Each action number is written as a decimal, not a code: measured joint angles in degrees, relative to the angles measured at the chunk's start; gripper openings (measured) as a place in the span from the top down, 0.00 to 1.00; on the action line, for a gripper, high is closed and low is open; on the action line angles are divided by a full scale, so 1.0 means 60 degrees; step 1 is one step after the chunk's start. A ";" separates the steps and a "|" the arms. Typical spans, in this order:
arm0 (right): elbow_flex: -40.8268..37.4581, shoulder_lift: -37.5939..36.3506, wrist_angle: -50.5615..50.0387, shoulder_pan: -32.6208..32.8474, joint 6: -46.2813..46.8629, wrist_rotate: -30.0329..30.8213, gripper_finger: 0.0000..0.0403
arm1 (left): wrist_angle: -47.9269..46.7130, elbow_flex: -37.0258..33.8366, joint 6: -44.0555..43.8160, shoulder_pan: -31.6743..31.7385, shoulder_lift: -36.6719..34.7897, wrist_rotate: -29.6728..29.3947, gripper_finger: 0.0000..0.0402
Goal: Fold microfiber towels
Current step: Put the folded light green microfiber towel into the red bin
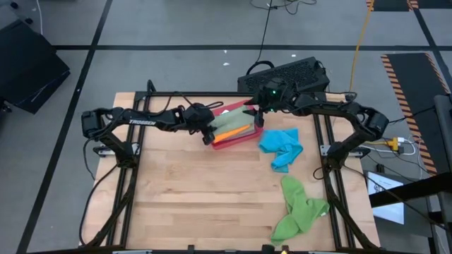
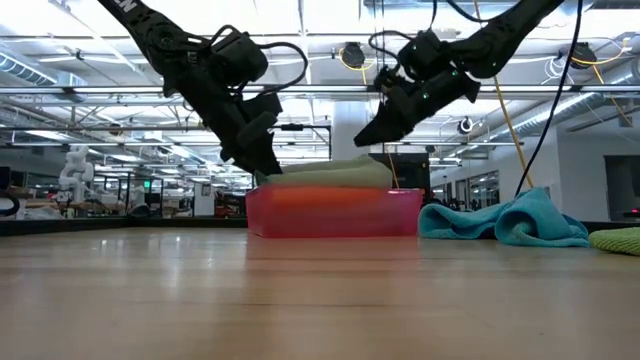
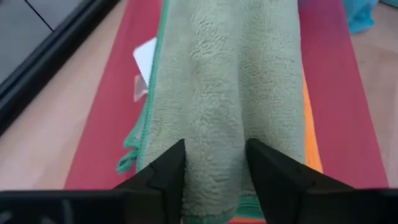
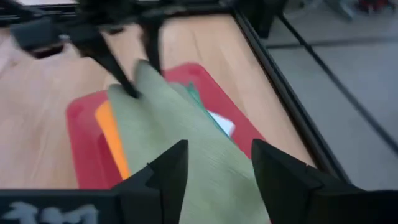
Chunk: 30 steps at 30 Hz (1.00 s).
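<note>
Left gripper [image 3: 216, 163] | fingers parted, straddling sage green towel [image 3: 230, 93] at frame centre | right gripper [image 4: 214, 163] likewise parted over it | red tray [image 1: 244, 136] beneath

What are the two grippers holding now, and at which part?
Nothing firmly: both the left gripper and right gripper stand open astride the sage green towel lying on the red tray.

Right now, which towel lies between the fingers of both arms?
The sage green towel, folded on top of the stack in the red tray; the blue and bright green towels lie crumpled on the table.
</note>
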 joint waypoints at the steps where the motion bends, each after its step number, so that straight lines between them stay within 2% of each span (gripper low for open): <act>1: 0.0000 0.0001 0.0066 0.0119 -0.0177 -0.0019 0.61 | 0.0030 0.0000 0.0008 -0.0007 0.0000 -0.0060 0.57; 7: -0.0252 0.0054 0.1285 0.0756 -0.0763 -0.0058 0.81 | 0.0035 0.0000 0.0062 -0.0020 0.0000 -0.0076 0.52; 10: -0.0471 0.0220 0.2450 0.0828 -0.0510 -0.0386 0.93 | 0.0036 0.0000 0.0092 -0.0054 0.0000 -0.0098 0.52; 12: -0.0632 0.0508 0.3234 0.0818 -0.0019 -0.0534 0.98 | 0.0033 0.0000 0.0176 -0.0089 -0.0040 -0.0098 0.52; 17: -0.0663 0.1606 0.4087 0.0815 0.0441 -0.0523 0.97 | 0.0053 0.0004 0.0256 -0.0145 -0.0376 -0.0146 0.52; 21: -0.0663 0.2316 0.4339 0.0744 0.0763 -0.0513 0.99 | -0.0008 0.0012 0.0307 -0.0284 -0.0823 -0.0144 0.52; 30: -0.0659 0.2986 0.4474 0.0724 0.0959 -0.0505 0.99 | 0.0014 0.0015 0.0779 -0.0467 -0.2013 -0.0362 0.52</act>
